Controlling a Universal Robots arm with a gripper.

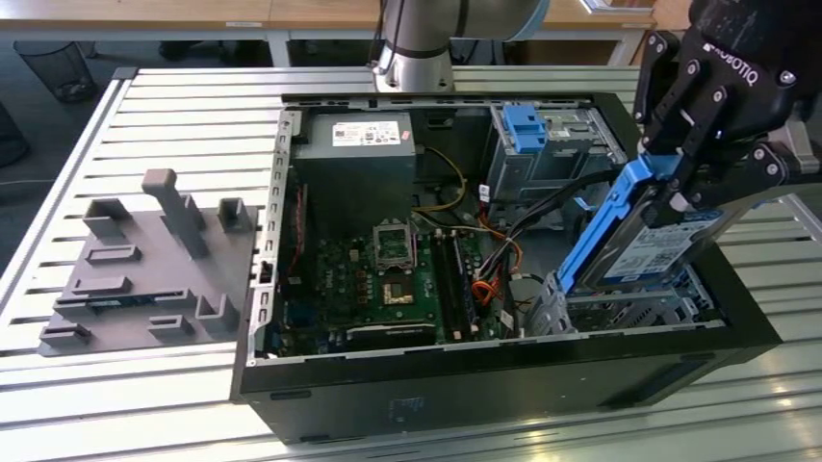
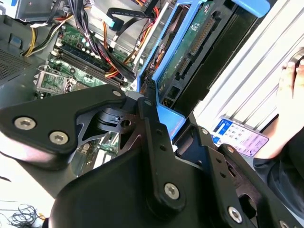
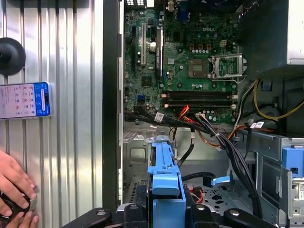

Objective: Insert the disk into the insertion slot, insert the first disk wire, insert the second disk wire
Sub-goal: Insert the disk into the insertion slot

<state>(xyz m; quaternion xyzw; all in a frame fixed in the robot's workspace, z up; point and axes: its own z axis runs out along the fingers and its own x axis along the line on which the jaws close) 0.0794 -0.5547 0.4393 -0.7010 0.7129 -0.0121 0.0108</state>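
Fingers of the gripper were clamped on the upper end of the disk, gripping its bright blue carrier. In the second wrist view the green circuit-board underside of the disk faced the camera. In the first wrist view the blue carrier edge rose between the black finger links. The disk was held steeply tilted, label side towards the exterior view's right. Its lower end stood at the top of the insertion slot, the low perforated silver cage in the near corner of the computer case. Whether the two touched could not be told.

Just beside the slot lay an orange cable and a bundle of black cables. Beyond them stood the taller grey drive cage with its blue tab. The motherboard covered the case floor, with the power supply at the far end.

Outside the case, on the slatted table, a grey fixture plate lay to the exterior view's left. In the first wrist view a phone rested on the slats near a person's hand. The arm's base stood behind the case.
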